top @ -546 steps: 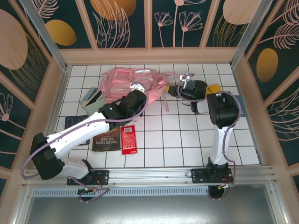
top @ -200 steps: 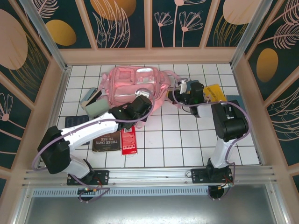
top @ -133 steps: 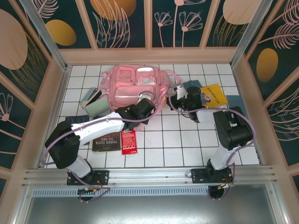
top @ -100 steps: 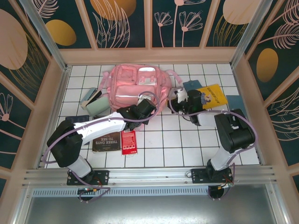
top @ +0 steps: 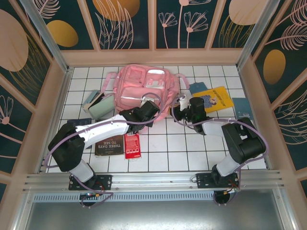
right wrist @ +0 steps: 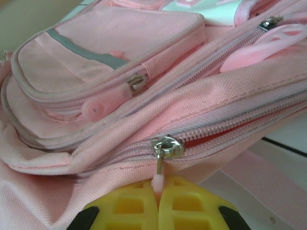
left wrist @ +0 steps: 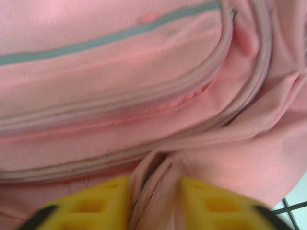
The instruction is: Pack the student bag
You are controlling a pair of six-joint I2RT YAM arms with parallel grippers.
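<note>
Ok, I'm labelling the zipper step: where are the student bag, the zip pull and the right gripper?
student bag [top: 139, 86], top external view, front pocket.
zip pull [right wrist: 158, 167], right wrist view, metal link.
right gripper [right wrist: 158, 194], right wrist view, between its fingertips.

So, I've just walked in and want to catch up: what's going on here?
Both arms are at the pink bag. The right tool is shut on the zip pull of a partly open zip. The left tool is at the bag's near edge, a fold of its fabric between the fingers. Books lie beside it.
</note>
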